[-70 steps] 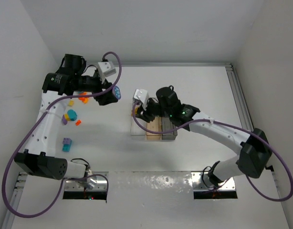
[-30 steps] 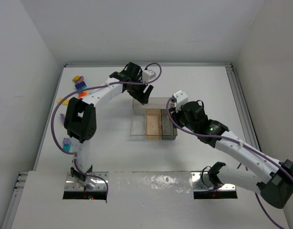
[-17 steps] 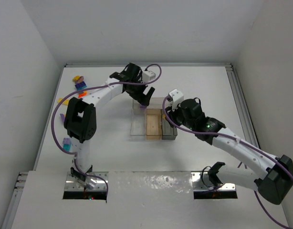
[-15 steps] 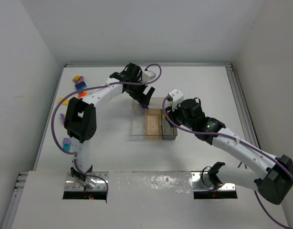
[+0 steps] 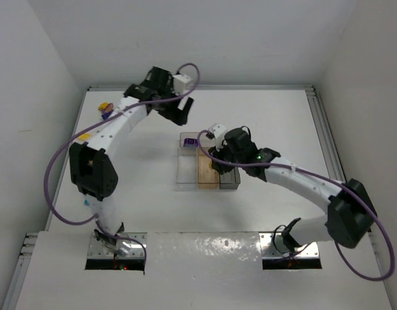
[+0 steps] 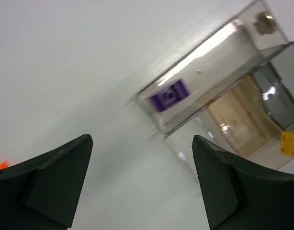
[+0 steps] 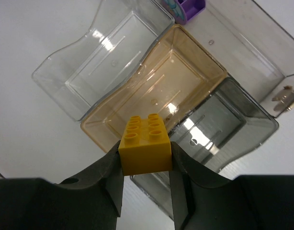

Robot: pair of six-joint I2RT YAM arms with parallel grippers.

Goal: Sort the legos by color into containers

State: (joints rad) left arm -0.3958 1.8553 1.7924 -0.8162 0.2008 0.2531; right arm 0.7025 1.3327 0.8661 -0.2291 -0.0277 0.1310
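Sorting is barely under way: one brick binned, a second hanging over the tray, the others loose on the table (image 5: 269, 116).

The left gripper (image 6: 141, 139) hovers beyond the tray's far-left corner with its jaws wide and nothing between them. The right gripper (image 7: 145, 146) is over the clear tray (image 5: 187, 173), clamped narrow on a yellow brick (image 7: 144, 139) above the amber bin (image 7: 159, 91), which looks empty, as do the clear and grey bins on either side of it. A purple brick (image 6: 169, 95) already lies in the long narrow bin (image 6: 209, 57) at the tray's far side. By my reading the yellow brick is the second to be sorted. A cluster of loose bricks (image 5: 106, 110) waits near the table's far-left corner, well apart from the tray, so most of the job is left.
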